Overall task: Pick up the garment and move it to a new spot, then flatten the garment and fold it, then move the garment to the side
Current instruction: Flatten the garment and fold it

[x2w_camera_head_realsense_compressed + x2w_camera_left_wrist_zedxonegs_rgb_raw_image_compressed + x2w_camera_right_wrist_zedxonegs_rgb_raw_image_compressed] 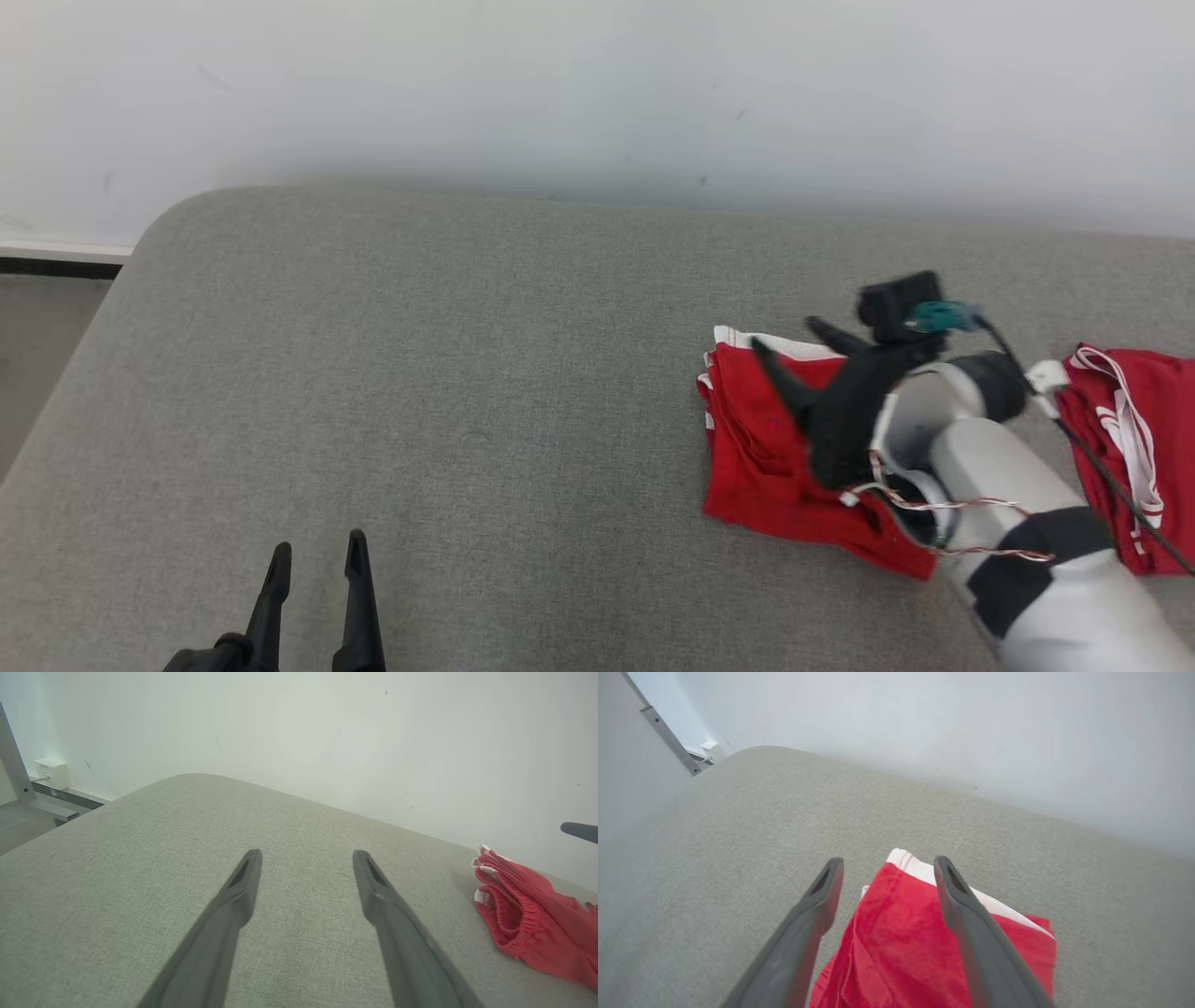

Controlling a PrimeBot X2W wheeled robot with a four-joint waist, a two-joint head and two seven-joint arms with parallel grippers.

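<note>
**Item 1: the garment** [761,467]. It is red cloth with white trim, and we see it lying folded into a compact, layered rectangle. It sits on the robot's right-hand part of the grey upholstered surface [420,373]. The elastic waistband edge shows in the left wrist view.

**Item 2: the right gripper** [784,334]. It is poised over the far end of the folded garment with its fingers pointing across it. Its jaws stand wide apart. In the right wrist view we see red cloth below and between the fingers, but none of it is pinched, so we record it as holding nothing.

**Item 3: the left gripper** [318,541]. It is low at the near left, well apart from the garment. Its jaws are spread and empty over bare upholstery.

**Item 4: a second red garment** [1134,439]. It has white straps and lies further right, beyond the right forearm. It is folded at least as neatly.

**Item 5: the pale wall** [560,84]. It stands behind the surface.

**Step in hand:** we judge the fold still being tidied and the garment not yet set to the side. This looks like the close of the folding step.

**Next move:** we judge it calls for closing the right gripper on the garment's edge. The fingertips should go gently on the cloth so the fold is not dragged open.
</note>
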